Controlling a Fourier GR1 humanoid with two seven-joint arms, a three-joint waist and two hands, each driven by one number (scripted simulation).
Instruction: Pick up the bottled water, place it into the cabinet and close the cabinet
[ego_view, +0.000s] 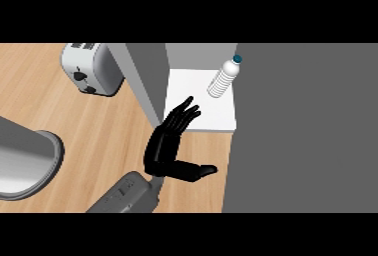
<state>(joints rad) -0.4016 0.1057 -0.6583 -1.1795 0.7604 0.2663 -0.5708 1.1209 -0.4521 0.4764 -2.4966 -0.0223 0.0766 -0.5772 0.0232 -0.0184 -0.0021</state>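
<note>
The bottled water (225, 77), clear with a teal cap, stands on the white shelf (196, 112) inside the cabinet, near the shelf's right side. The cabinet's grey side wall (144, 82) stands at the shelf's left. My left hand (166, 142) comes up from the lower middle, open with straight fingers. Its fingertips (188, 107) lie over the shelf's front left part, just right of the side wall's near edge, and the thumb sticks out to the right. It holds nothing and is well apart from the bottle. My right hand does not show.
A white toaster (92, 67) sits on the wooden counter (96, 125) at the back left. A large grey round vessel (26, 160) fills the left edge. The cabinet's open grey door (303, 125) takes up the whole right side.
</note>
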